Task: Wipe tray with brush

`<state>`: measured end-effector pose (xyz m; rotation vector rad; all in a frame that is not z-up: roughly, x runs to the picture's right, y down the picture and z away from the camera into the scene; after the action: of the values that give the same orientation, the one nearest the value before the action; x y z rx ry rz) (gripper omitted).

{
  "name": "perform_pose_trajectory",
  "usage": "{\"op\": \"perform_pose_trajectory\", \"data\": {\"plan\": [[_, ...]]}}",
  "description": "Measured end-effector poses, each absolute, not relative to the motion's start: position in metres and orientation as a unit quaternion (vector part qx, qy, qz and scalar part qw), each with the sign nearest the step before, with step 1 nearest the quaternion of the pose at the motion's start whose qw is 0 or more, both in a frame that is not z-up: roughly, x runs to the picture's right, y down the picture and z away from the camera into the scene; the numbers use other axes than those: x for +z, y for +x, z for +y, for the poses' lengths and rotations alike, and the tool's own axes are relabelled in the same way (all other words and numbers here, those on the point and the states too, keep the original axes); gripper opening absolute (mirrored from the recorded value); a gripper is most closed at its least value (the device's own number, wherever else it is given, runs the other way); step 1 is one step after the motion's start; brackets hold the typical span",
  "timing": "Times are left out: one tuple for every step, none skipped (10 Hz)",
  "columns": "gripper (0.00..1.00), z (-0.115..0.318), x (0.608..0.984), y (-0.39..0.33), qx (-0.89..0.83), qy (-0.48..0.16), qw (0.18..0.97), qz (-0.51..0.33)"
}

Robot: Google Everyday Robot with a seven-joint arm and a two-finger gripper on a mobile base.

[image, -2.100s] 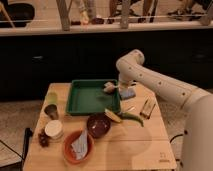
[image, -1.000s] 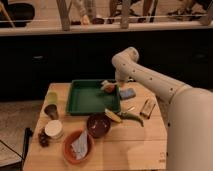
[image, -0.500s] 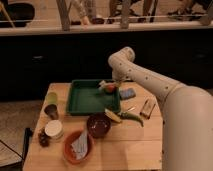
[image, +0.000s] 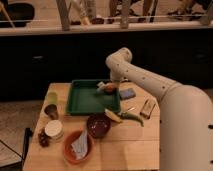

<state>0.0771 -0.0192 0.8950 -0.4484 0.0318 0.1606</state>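
- Worktop (image: 125, 150) of pale wood carries everything, seen from above and in front.
- At the far left stand a yellow-green cup (image: 51, 98) and a dark cup (image: 51, 111) just below it; nearer the front lies a round white lid (image: 53, 129).
- An orange bowl (image: 78, 147) at the front holds something white.
- The green tray (image: 85, 100) sits at the rear centre of the worktop.
- A dark red bowl (image: 98, 124) stands just in front of the tray.
- The gripper (image: 107, 87) hangs over the tray's right rear corner; whether its fingers are spread or pinching I cannot tell, and the brush cannot be made out.
- A green chili pepper (image: 131, 117) lies right of the dark bowl.
- A blue block (image: 127, 93) lies just right of the tray.
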Motion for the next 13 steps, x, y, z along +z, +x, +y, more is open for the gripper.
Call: {"op": "perform_pose_trajectory", "data": {"plan": [[0.03,-0.019,0.896,0.075,0.077,-0.222,0.972,0.015],[0.03,-0.02,0.898,0.073,0.075,-0.223,0.972,0.015],[0.03,-0.018,0.898,0.072,0.073,-0.225,0.971,0.015],[0.03,-0.017,0.898,0.069,0.07,-0.226,0.971,0.014],[0.03,-0.016,0.899,0.066,0.067,-0.227,0.971,0.013],[0.03,-0.015,0.899,0.062,0.062,-0.229,0.971,0.012],[0.03,-0.014,0.9,0.059,0.058,-0.23,0.971,0.011],[0.03,-0.013,0.9,0.059,0.055,-0.232,0.971,0.01],[0.03,-0.012,0.9,0.057,0.052,-0.233,0.971,0.011],[0.03,-0.011,0.9,0.051,0.047,-0.236,0.971,0.009],[0.03,-0.011,0.9,0.05,0.045,-0.236,0.971,0.007],[0.03,-0.008,0.9,0.05,0.041,-0.24,0.97,0.008],[0.03,-0.006,0.9,0.046,0.036,-0.242,0.97,0.006]]}}
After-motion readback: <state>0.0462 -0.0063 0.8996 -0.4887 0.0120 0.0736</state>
